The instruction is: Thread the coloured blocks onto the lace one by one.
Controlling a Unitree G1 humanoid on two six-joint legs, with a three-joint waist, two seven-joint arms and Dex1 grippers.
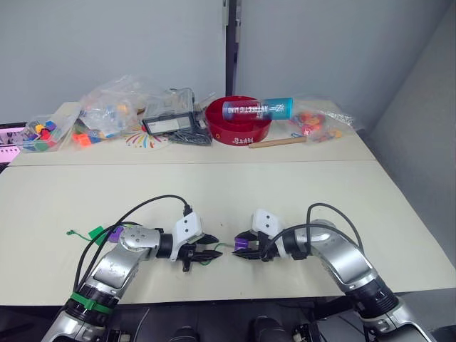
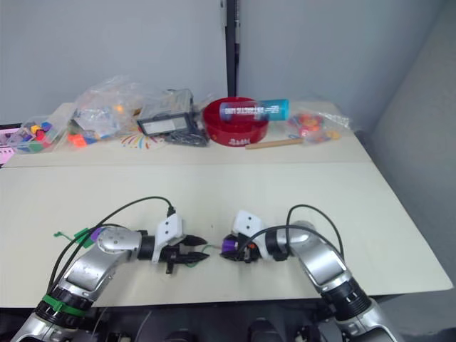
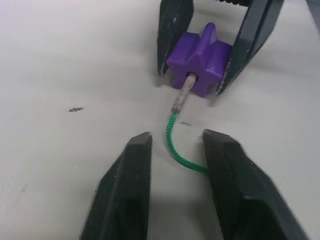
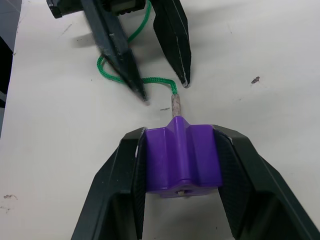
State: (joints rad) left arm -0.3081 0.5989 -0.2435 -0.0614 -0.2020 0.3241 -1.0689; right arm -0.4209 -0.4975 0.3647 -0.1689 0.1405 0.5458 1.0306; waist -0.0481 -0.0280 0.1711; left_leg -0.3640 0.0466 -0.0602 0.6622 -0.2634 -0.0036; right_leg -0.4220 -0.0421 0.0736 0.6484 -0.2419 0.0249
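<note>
Here, head views: both grippers sit low on the near half of the pale table (image 1: pixel 214 189), close to its front edge, bare tabletop wide on either side; clutter stays along the far edge. Left gripper (image 1: pixel 208 251) and right gripper (image 1: pixel 241 249) face each other, near but apart.

Left wrist view: left fingers (image 3: pixel 125 190) spread, holding nothing; the green lace (image 3: pixel 177 150) runs out between them, its tan tip (image 3: pixel 183 92) entering the purple block (image 3: pixel 200 62).

Right wrist view: right gripper (image 4: pixel 182 165) clamps the purple block from both sides; lace loops between the left gripper's fingers beyond.
</note>
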